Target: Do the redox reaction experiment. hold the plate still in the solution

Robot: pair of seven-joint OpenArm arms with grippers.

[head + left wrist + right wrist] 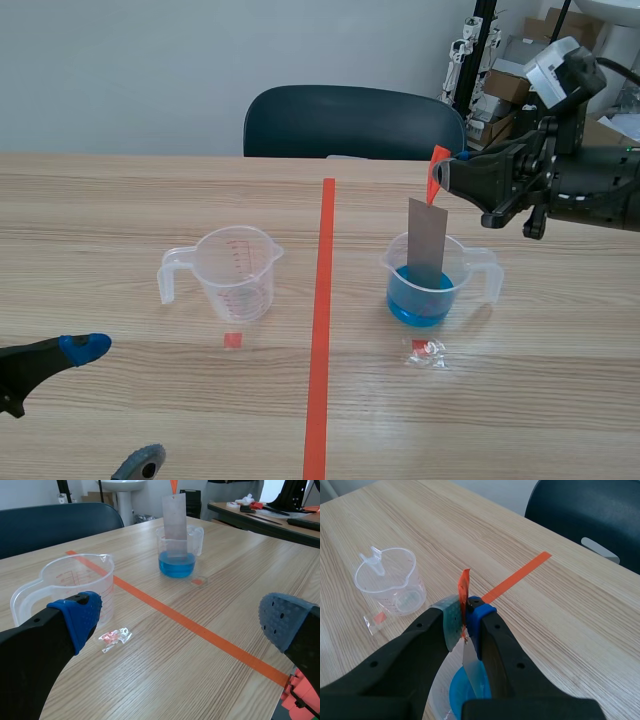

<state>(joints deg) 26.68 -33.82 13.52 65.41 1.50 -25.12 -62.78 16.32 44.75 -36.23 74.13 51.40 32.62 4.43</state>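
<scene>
Only the orange-red tab (437,165) sits between the fingers of your right hand (452,172), which is closed firmly on it with a pad on each face. Straight below the hand hangs the plate (427,240), a thin grey strip that is upright or very nearly so. Its lower end is dipped in the blue solution (420,300) in the clear beaker (470,268) standing on the bench (560,400) under the hand.

Treat the plate as light, stiff and smooth-faced. Held only by its tab, it will probably act like a pendulum, so any tremor in your wrist will likely show at the wet end. The tab is the right place to hold it, high and dry above the liquid, but with the pads off the plate's broad faces it can swing. You cannot tell whether the plate touches the beaker wall. The beaker looks like light plastic, so a sideways push could shift it.

Far to the side of that hand, beyond the tape line (322,330) and the empty beaker (235,272), your left hand (182,620) sits low over the bench, spread wide and holding nothing.
</scene>
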